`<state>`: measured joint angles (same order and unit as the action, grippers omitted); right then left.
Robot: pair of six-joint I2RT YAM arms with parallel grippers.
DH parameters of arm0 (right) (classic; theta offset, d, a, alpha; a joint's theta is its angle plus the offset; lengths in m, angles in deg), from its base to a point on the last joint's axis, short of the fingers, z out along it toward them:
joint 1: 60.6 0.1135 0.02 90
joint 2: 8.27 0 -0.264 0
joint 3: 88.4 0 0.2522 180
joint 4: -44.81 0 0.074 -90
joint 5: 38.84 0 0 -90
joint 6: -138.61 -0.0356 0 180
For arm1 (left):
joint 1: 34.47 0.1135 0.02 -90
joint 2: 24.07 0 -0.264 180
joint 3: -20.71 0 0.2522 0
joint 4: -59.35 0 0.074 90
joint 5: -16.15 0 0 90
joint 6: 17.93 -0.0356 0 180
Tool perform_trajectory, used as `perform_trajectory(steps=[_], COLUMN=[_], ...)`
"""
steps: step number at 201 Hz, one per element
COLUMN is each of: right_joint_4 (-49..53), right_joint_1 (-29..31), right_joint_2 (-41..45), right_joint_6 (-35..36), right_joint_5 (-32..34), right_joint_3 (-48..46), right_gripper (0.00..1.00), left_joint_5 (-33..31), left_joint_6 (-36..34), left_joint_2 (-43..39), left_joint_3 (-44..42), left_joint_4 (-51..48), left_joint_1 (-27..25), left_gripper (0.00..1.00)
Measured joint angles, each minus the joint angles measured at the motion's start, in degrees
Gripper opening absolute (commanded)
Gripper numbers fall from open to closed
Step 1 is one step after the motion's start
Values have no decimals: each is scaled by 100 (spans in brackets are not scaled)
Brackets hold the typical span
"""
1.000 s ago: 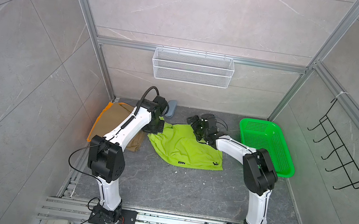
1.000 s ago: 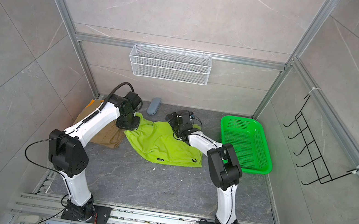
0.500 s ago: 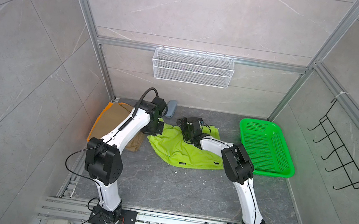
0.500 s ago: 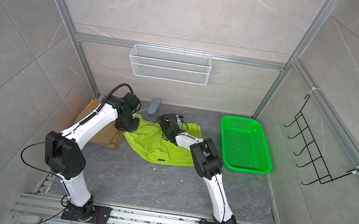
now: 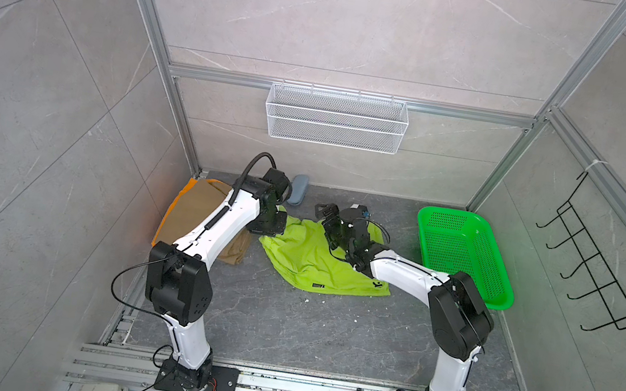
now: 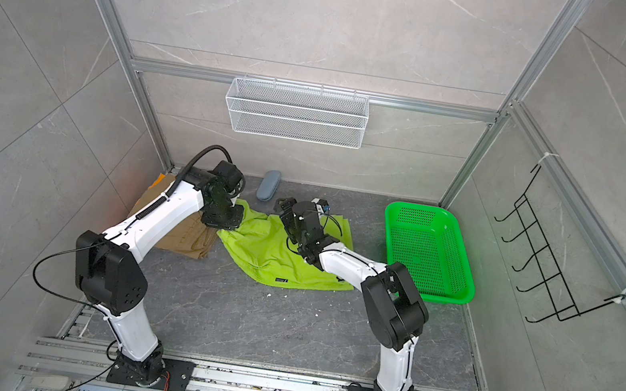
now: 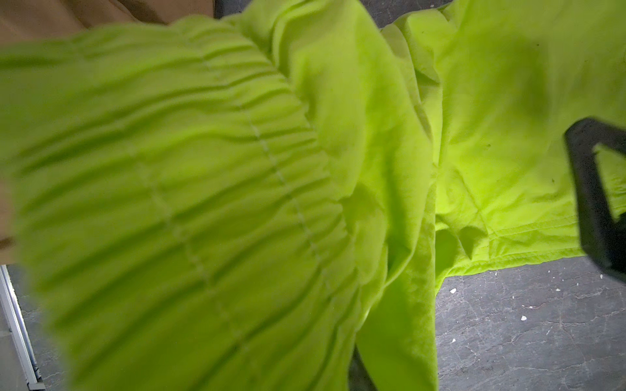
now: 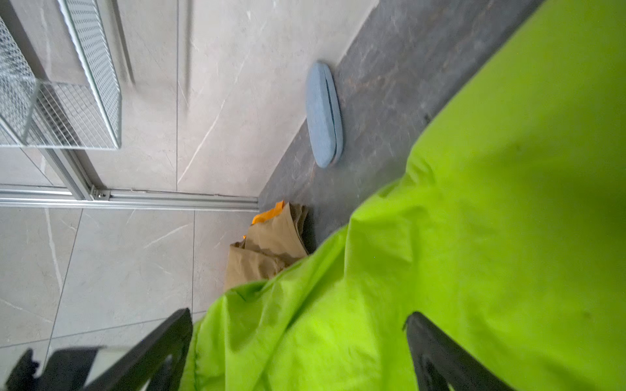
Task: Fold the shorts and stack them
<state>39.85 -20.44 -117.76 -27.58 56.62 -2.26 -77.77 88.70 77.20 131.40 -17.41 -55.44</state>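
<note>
Lime-green elastic-waist cloth shorts point(image 5: 318, 258): lying rumpled mid-floor beside folded khaki-tan shorts point(image 5: 196, 208); left gripper point(image 5: 268, 228) pinching waistband point(image 7: 237, 169), likely anchoring it for folding; right gripper point(image 5: 325, 209) hovering spread wide over far edge

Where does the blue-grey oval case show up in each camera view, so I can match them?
In a top view: blue-grey case on the floor against the back wall, left of centre.
In a top view: same place, against the back wall.
Left wrist: not in it.
Right wrist: along the foot of the wall, beyond the lime shorts.
Shared landmark: khaki shorts.
</note>
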Motion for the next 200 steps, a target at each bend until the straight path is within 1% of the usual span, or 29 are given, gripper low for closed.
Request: perform_trajectory(steps=[19, 56, 71, 108, 123, 143, 163, 179, 200], right_joint_4=[-87, -267, -365, -979, -997, -732, -116, 796, 1716], right_joint_1=[264, 667, 713, 715, 713, 669, 442, 87, -402], right_joint_2=[-81, -450, -538, -542, -479, -186, 417, 855, 1088], right_joint_6=[-197, -516, -588, -675, -656, -525, -232, 136, 667], right_joint_5=[57, 120, 136, 197, 225, 247, 221, 181, 81], right_joint_3=[-361, -780, -968, -1298, -1364, -1493, -1497, -1115, -501], right_gripper=[99, 100, 100, 100, 99, 99, 100, 100, 100], left_joint_5=[2, 0, 0, -28, -26, -55, -181, -374, -664], left_joint_6=[0, 0, 0, -2, -2, -22, -90, -201, -378], left_joint_2=[0, -2, -13, -22, -22, -22, -22, -20, 22], left_joint_3=[0, -9, -33, -74, -74, -59, 17, 153, 439], left_joint_4=[9, 24, 42, 48, 46, 24, -46, -175, -407], left_joint_1=[0, 0, 0, 0, 0, 0, 0, 0, 2], left_gripper=[0, 0, 0, 0, 0, 0, 0, 0, 0])
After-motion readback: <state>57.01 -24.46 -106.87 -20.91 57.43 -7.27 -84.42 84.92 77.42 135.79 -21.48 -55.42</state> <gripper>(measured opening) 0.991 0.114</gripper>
